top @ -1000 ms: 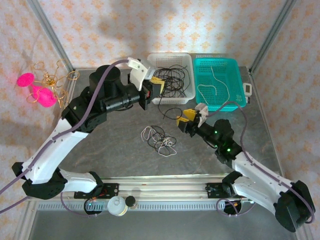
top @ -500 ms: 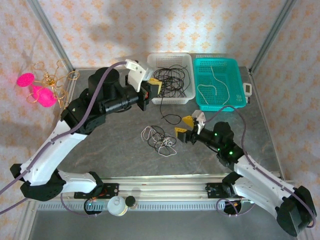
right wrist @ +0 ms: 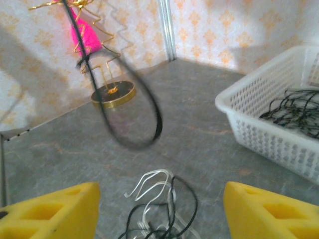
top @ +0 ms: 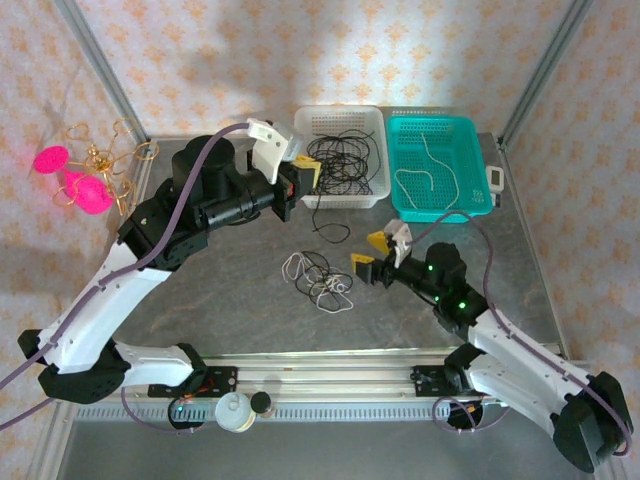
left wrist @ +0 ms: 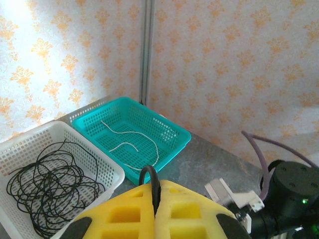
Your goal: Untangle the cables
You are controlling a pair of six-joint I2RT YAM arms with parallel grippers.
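Note:
A tangle of thin black and white cables (top: 320,279) lies on the grey table, its top loops showing between the right fingers (right wrist: 162,206). My left gripper (top: 305,176) hovers beside the white basket, its yellow pads shut on one black cable (left wrist: 152,180). That cable dangles in a loop (top: 329,231) toward the table and swings, blurred, in the right wrist view (right wrist: 130,110). My right gripper (top: 369,251) is open just right of the tangle, with yellow fingers (right wrist: 50,211) wide apart and nothing between them.
A white basket (top: 372,198) holding several black cables stands at the back, with a teal basket (top: 440,214) holding a white cable to its right. A gold wire stand with pink shapes (top: 90,175) sits at the far left. Metal frame posts rise at the back corners.
My right gripper has moved down and left toward the tangle, staying open. The left arm drew slightly left, and the hanging black loop followed it.

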